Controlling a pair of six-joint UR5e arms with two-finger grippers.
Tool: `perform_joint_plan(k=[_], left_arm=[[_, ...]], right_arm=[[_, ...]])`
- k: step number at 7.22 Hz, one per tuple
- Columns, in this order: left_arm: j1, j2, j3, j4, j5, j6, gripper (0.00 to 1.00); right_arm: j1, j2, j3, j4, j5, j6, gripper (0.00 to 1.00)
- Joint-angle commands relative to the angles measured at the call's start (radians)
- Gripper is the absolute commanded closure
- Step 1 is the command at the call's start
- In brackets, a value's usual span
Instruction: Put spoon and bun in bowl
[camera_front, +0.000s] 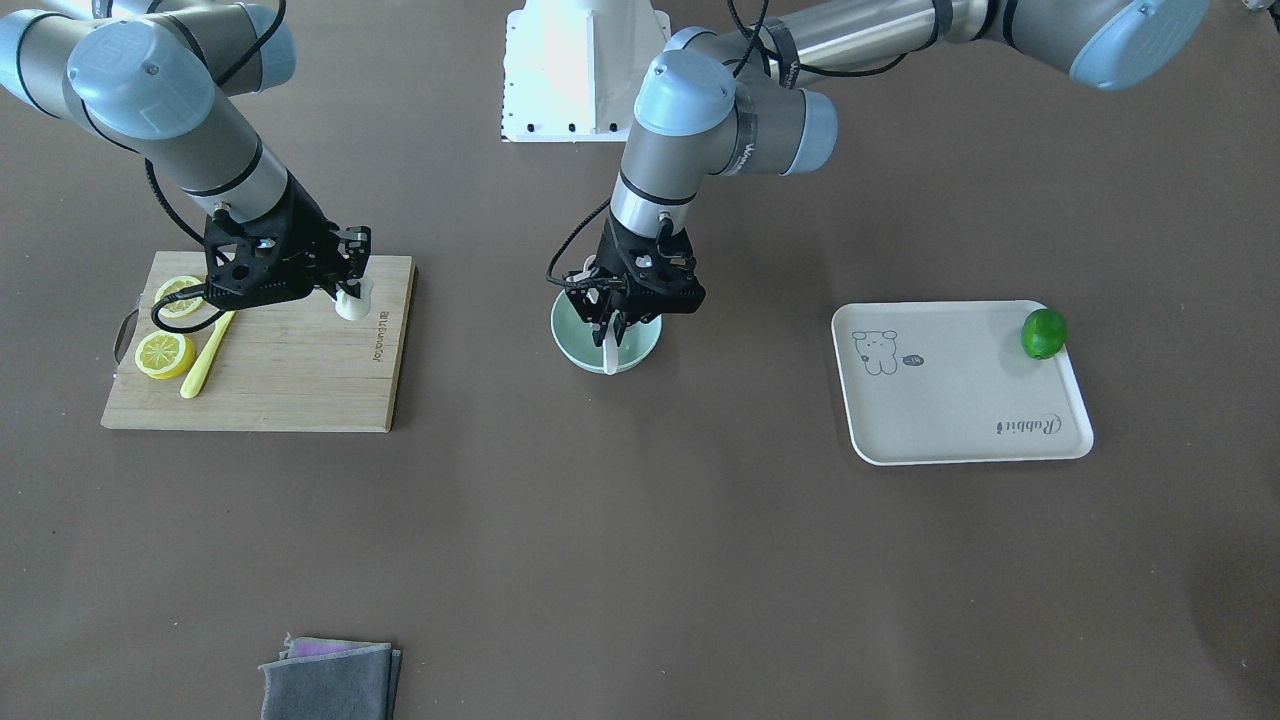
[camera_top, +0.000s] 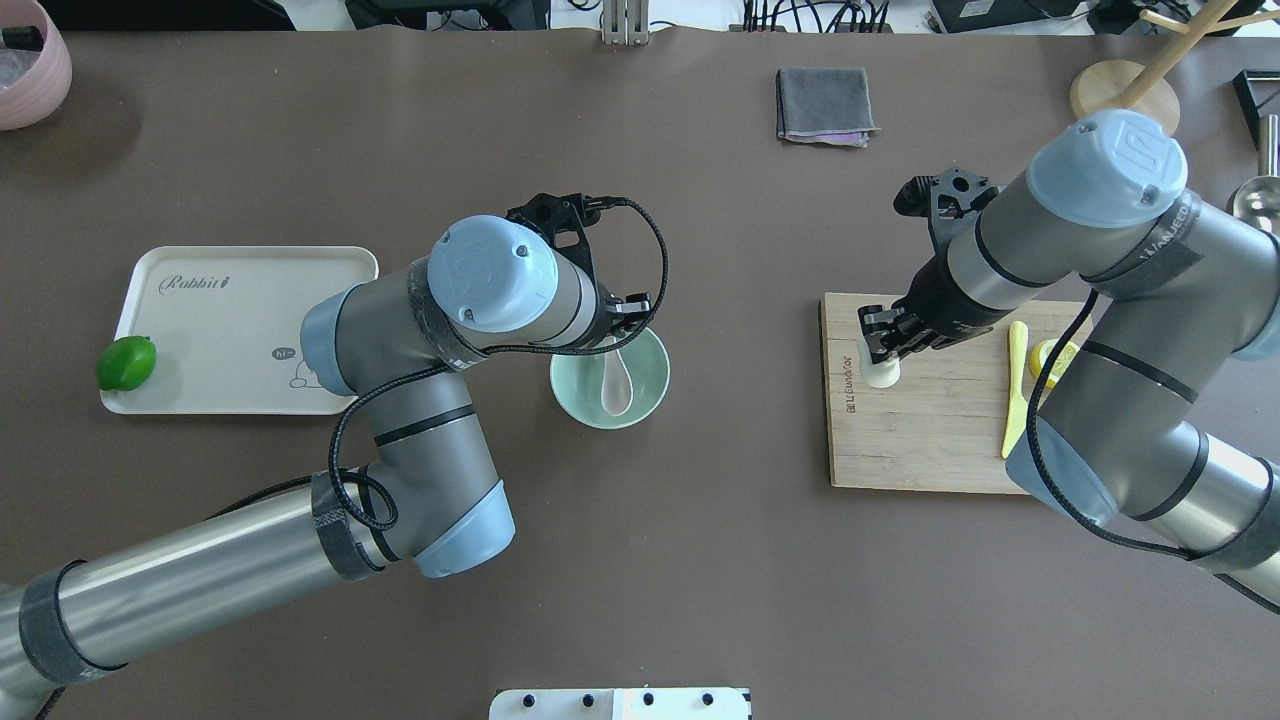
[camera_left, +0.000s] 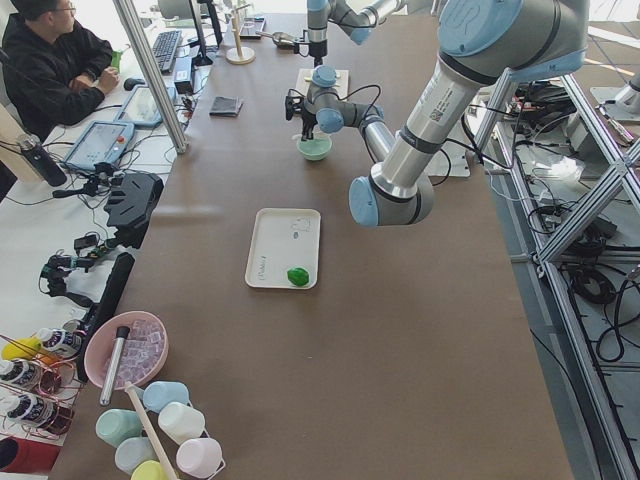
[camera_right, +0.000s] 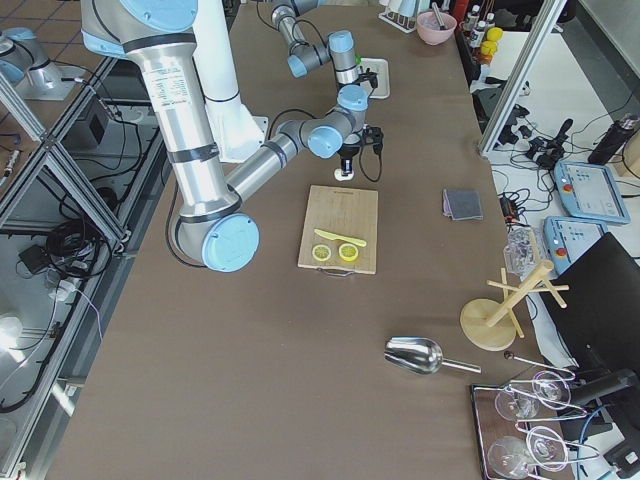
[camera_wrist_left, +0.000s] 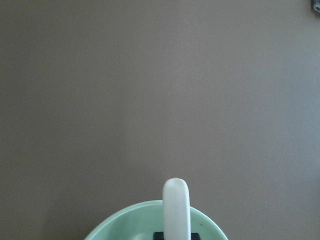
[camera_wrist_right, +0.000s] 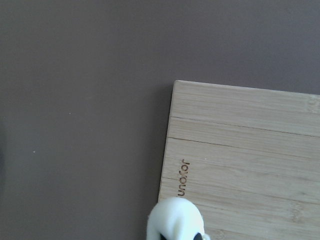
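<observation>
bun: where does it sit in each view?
Front-facing: bun held in right gripper above cutting board's top-right corner.
Overhead: bun at board's left edge.
Left: too small to tell.
Right: bun at board's far edge.
Left wrist: absent.
Right wrist: bun at bottom edge.
Landmark: cutting board.

A wooden board at left of the table carries two lemon slices beside a yellow knife. At right, a lime sits at the upper-right corner of a cream tray. A folded grey cloth lies at the bottom edge.
</observation>
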Motion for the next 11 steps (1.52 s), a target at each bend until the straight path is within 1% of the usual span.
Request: perform_joint_plan(k=[1,3,4,5,6,7,8,9,10,11], left_arm=[[-0.006,-0.006,-0.016,0.002,0.003,0.023,0.03],[-0.053,-0.004,-0.033,0.003,-0.006,0.064,0.02],[-0.093,0.0,-0.039,0.022,-0.008,0.12,0.02],[-0.136,0.031,-0.065,0.073,0.0,0.221,0.02],[-0.209,0.107,-0.123,0.098,-0.007,0.353,0.02],[-0.264,0.158,-0.141,0.088,-0.014,0.447,0.02],[-0.313,0.203,-0.151,0.097,-0.041,0.551,0.02],[-0.353,0.25,-0.152,0.089,-0.055,0.626,0.02],[-0.408,0.261,-0.148,0.1,-0.084,0.632,0.02],[-0.449,0.311,-0.152,0.089,-0.11,0.633,0.02]], right_arm=[[0.0,0.007,0.003,0.0,-0.001,0.02,1.0],[-0.003,0.042,0.003,-0.001,-0.003,0.043,1.0],[-0.015,0.087,0.001,-0.009,-0.004,0.087,1.0],[-0.043,0.151,-0.006,-0.042,-0.023,0.104,1.0],[-0.082,0.223,-0.023,-0.076,-0.077,0.124,1.0],[-0.113,0.248,-0.033,-0.076,-0.134,0.129,1.0],[-0.123,0.281,-0.051,-0.07,-0.159,0.129,1.0],[-0.126,0.35,-0.101,-0.069,-0.178,0.128,1.0],[-0.126,0.425,-0.185,-0.066,-0.188,0.126,1.0],[-0.136,0.49,-0.265,-0.049,-0.202,0.126,1.0]])
